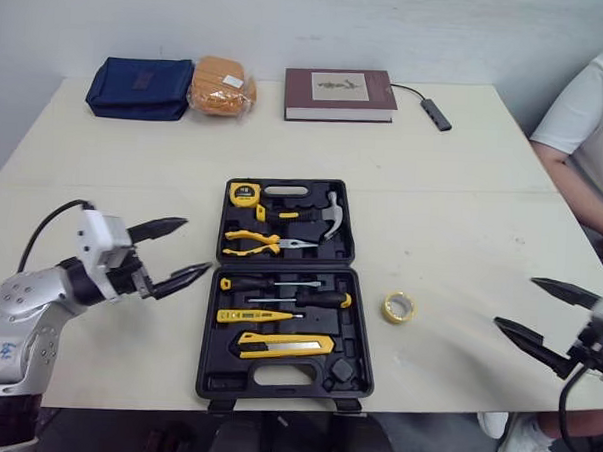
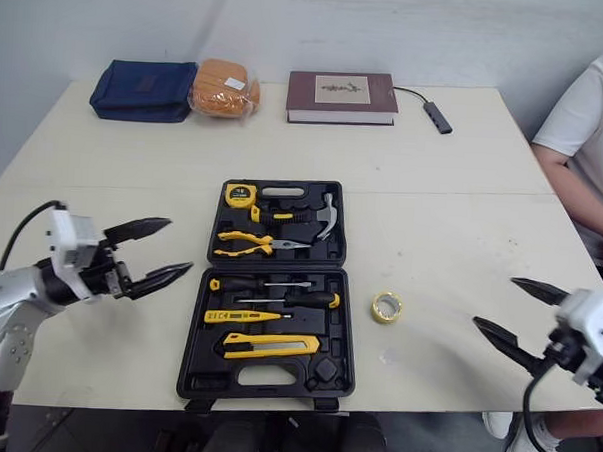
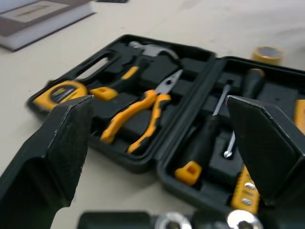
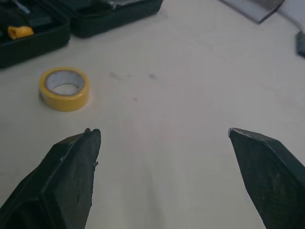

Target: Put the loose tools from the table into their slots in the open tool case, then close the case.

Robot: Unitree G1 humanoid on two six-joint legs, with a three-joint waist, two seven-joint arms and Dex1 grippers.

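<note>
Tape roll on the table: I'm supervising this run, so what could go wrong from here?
The tape roll lies flat, so the open right gripper may shove it instead of gripping. A person's arm is close beside that gripper; a wide swing might hit it.

The left arm (image 1: 22, 319) wears a rounded silver-grey shell with small blue markings low on its side. A black cable (image 1: 43, 227) loops up to a white boxy block (image 1: 99, 239) at the wrist. The left tool (image 1: 198, 245) has two black fingers tapering to points. Close up, their pads (image 3: 57, 143) look matte and scuffed at the edges, with silver screws (image 3: 237, 220) at the root. The right tool (image 1: 514, 301) matches it, set on a pale housing (image 2: 593, 319) with a second cable (image 1: 564, 406) beneath.
</note>
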